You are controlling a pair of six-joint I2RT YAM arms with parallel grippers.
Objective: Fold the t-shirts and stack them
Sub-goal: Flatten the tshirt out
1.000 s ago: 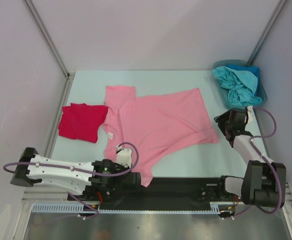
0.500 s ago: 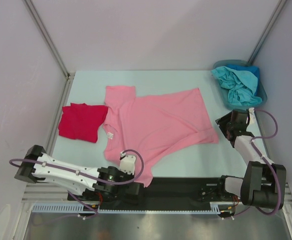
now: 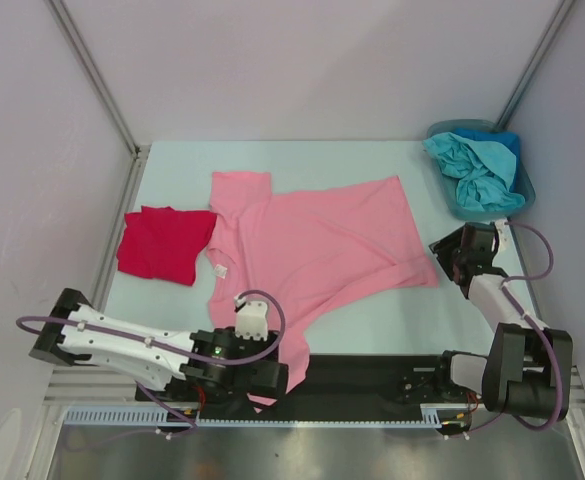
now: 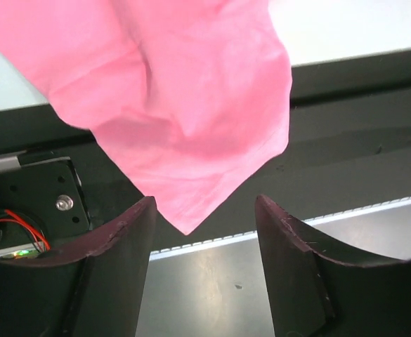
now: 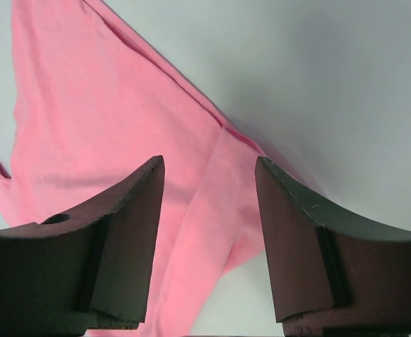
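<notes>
At the far left the red t-shirt (image 3: 162, 245) lies folded on the table (image 3: 392, 310), so we judge the step in hand to be laying the pink t-shirt (image 3: 312, 240) flat for its own fold. The left gripper (image 4: 204, 205) sits at the near edge with its fingers spread wide. The wrist view shows one pointed corner of the pink cloth hanging loose between them, pinched by nothing, over the black rail (image 3: 372, 365). To do this well we would bring that corner onto the table first, because a fold made with cloth over the edge will come out crooked. We would take it a little above the tip, where the cloth looks thicker, and draw it away from the body of the shirt so the wrinkles go. The pink shirt spreads across the middle of the table, its collar toward the red one. The right gripper (image 5: 209, 165) hovers over the shirt's right near corner, fingers apart and holding nothing, above a turned-over edge we would flatten. Far right, the teal t-shirt (image 3: 467, 165) and blue t-shirt (image 3: 502, 140) wait bunched in the basket (image 3: 525, 190).
</notes>
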